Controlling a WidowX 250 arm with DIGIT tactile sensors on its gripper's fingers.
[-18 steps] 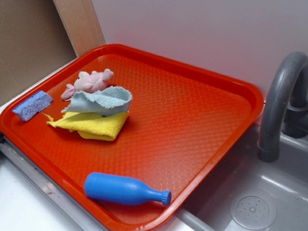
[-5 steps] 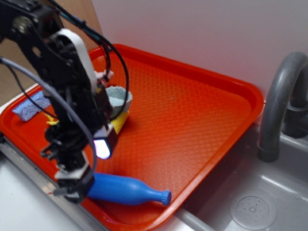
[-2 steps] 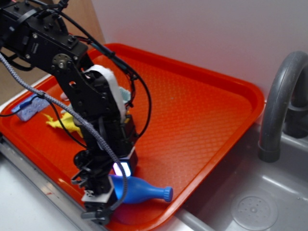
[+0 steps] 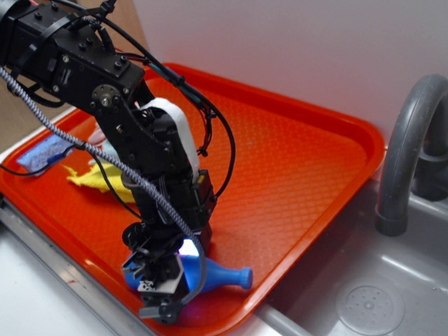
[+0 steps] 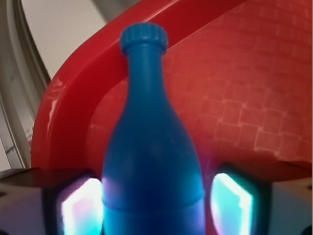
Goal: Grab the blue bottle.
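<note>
Blue bottle (image 5: 151, 161) lies flat on the red tray (image 4: 308, 161), pointing straight away from the claw (image 5: 152, 200), whose open fingers sit on both sides, not squeezing.

Hidden from me: body of the solid-blue plastic toy bottle (image 4: 225, 276), behind the black gripper (image 4: 162, 294); most of the yellow cloth (image 4: 91, 180). Wrist view crops bottle base. I cannot judge finger contact.
</note>
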